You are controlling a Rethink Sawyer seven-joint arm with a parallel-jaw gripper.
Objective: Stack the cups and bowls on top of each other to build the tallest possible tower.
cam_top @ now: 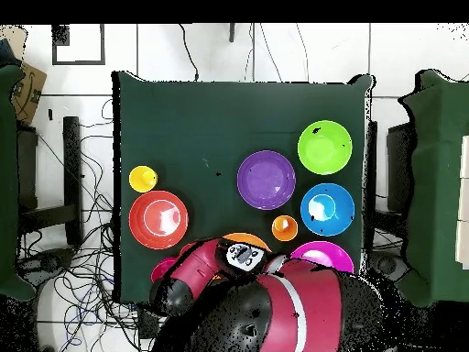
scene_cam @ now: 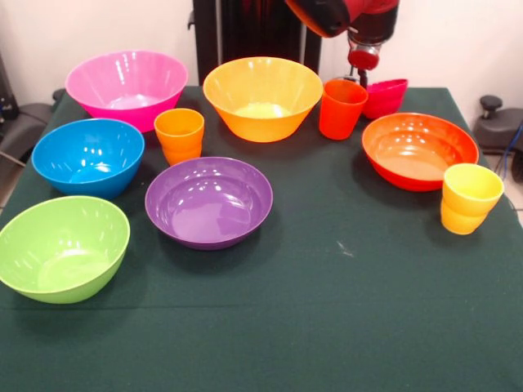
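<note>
Facing the front view: my gripper (scene_cam: 357, 75) hangs at upper right, behind the red-orange cup (scene_cam: 341, 109) and beside the small magenta bowl (scene_cam: 384, 97); I cannot tell how my jaws stand. Nothing is stacked. Pink bowl (scene_cam: 127, 86) upper left, blue bowl (scene_cam: 88, 156), green bowl (scene_cam: 62, 247) lower left, purple bowl (scene_cam: 209, 201) centre, yellow-orange bowl (scene_cam: 262, 96) top centre, orange-red bowl (scene_cam: 419, 150) and yellow cup (scene_cam: 469, 198) right, ribbed orange cup (scene_cam: 179, 135). Glossy plastic: judged light, stiff, slippery; grip a rim wall. Overhead view: my arm (cam_top: 275, 307) covers the lower frame; green cloth table (cam_top: 201, 119), tiled floor, cables.
</note>
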